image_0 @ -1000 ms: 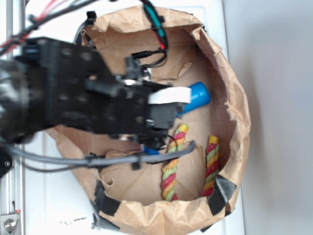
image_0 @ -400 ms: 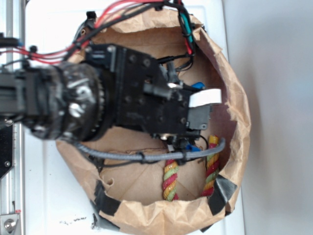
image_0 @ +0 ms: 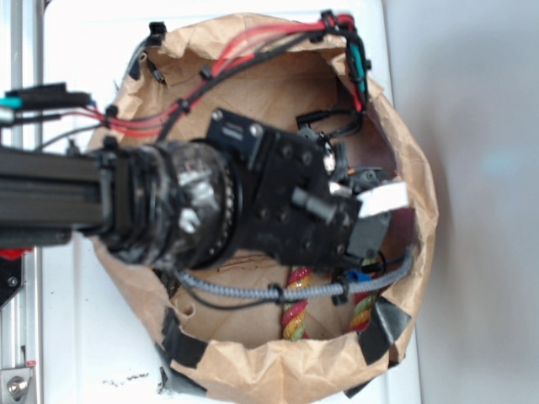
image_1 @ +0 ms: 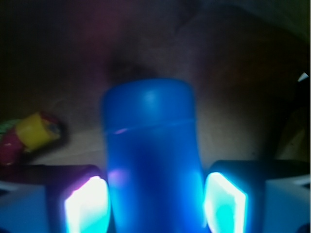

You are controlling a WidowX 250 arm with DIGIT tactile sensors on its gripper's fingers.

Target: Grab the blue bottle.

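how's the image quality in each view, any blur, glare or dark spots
Wrist view: dim and soft, the blue bottle fills the centre slightly out of focus; the tool's pads glow overexposed on either side of it; the background is nearly black. Exterior view: evenly lit, a little soft; the arm hides the bottle, and the white finger is blown out.

The exterior view was bright and evenly lit, washing out the white table (image_0: 76,337), with the arm slightly blurred. The wrist view was dim and soft, its upper half nearly black, while the finger pads (image_1: 87,204) glowed with glaring blue-white light.
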